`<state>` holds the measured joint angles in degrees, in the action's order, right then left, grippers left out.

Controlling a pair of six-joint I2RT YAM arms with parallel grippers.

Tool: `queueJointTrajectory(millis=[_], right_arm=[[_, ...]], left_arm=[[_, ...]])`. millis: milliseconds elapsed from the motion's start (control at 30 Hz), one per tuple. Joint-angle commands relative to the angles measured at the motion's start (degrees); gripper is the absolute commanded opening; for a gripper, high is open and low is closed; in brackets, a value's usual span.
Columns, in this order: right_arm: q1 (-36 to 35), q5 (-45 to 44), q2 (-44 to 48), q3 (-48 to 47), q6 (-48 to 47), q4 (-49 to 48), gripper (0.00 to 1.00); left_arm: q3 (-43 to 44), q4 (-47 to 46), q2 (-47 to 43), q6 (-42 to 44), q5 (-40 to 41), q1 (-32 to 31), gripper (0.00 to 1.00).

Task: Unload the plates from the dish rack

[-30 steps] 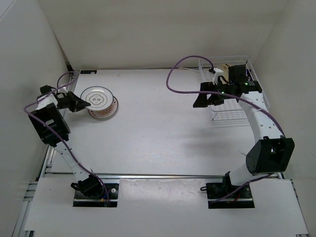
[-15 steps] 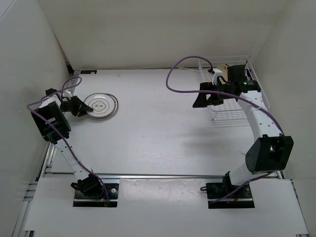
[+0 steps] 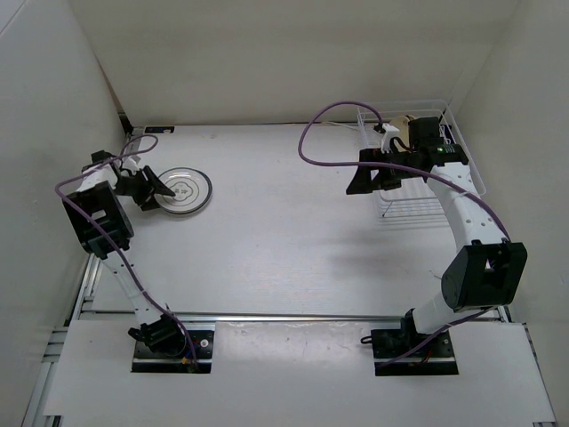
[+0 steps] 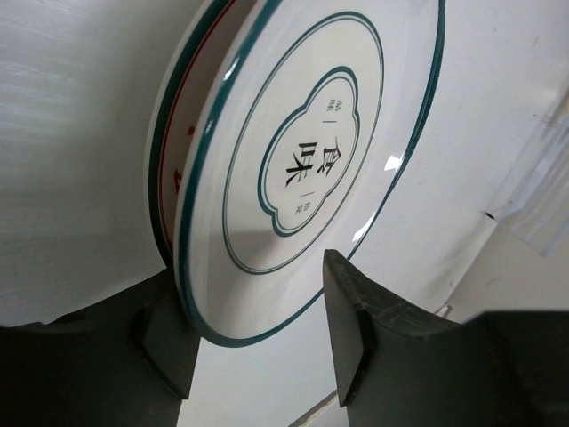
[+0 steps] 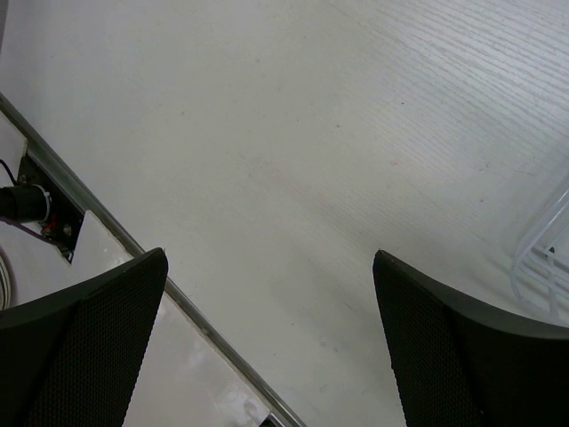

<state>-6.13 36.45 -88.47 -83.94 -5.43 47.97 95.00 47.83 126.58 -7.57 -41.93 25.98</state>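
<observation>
**A:** From above, where does the plate that the next move needs sit?

**B:** The tan plate [image 3: 403,126] seems to stand on edge at the far end of the dish rack [image 3: 444,203], half hidden behind the right wrist. The rack's long axis runs from near to far along the right wall.

**A:** And which claw is nearer?

**B:** The right gripper [image 3: 375,181], by a long way. It hovers just beside the rack's left wall, with the tan plate beyond it and to its right. The left gripper [image 3: 153,192] is across the table [image 3: 284,240], at the edge of the grey plate [image 3: 184,189], which lies flat.

**A:** What does the left wrist show?

**B:** The jaws stand apart, one finger [image 4: 169,342] on each side of the grey plate's rim, with far more gap than the rim fills. The grey plate rests on the orange plate [image 4: 165,151], whose red edge shows beneath it. I judge both unloaded.

**A:** The right wrist?

**B:** The jaws are wide apart with nothing between them, only bare table below. A few rack wires cross the right edge and no plate is in view. So the claw faces away from its target. I judge it must turn towards the rack and reach farther back. I cannot tell which way the plate's face is turned.
</observation>
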Motion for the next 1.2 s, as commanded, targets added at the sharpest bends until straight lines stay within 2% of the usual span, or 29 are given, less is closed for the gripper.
queueJointTrajectory(millis=[0,267,600,733,767,867,933,1033,1167], right_arm=[[0.1,2.7,0.1,-2.5,-1.2,-1.3,0.99],[0.1,3.8,1.3,-0.3,-1.2,-1.3,0.99],[0.1,3.1,1.8,0.2,-1.2,-1.8,0.99],[0.6,-11.7,2.9,0.2,2.4,-6.3,0.99],[0.6,-22.2,2.9,0.2,3.6,-8.1,0.99],[1.7,-34.2,2.1,-1.8,3.0,-10.2,0.99],[3.3,-39.1,1.2,-4.7,0.8,-11.6,0.99],[5.8,-40.1,-1.9,-9.7,-0.5,-12.2,0.99],[8.1,-40.1,-6.6,-16.6,-3.2,-12.2,0.99]], left_arm=[[1.2,1.0,-5.9,1.7,6.1,-1.1,0.65],[1.9,1.0,-10.3,2.2,20.0,-3.5,0.72],[2.3,2.4,-12.8,3.4,35.2,-7.3,0.71],[1.7,2.4,-18.3,2.8,39.1,-7.8,0.73],[1.2,2.4,-20.0,2.8,37.7,-7.8,0.73],[0.6,2.4,-27.7,2.8,32.6,-7.8,0.73],[0.6,1.8,-33.6,3.3,31.2,-7.8,0.73],[-1.0,0.9,-40.9,5.8,28.1,-9.2,0.74],[-3.9,0.2,-46.8,9.0,29.0,-16.1,0.74]])
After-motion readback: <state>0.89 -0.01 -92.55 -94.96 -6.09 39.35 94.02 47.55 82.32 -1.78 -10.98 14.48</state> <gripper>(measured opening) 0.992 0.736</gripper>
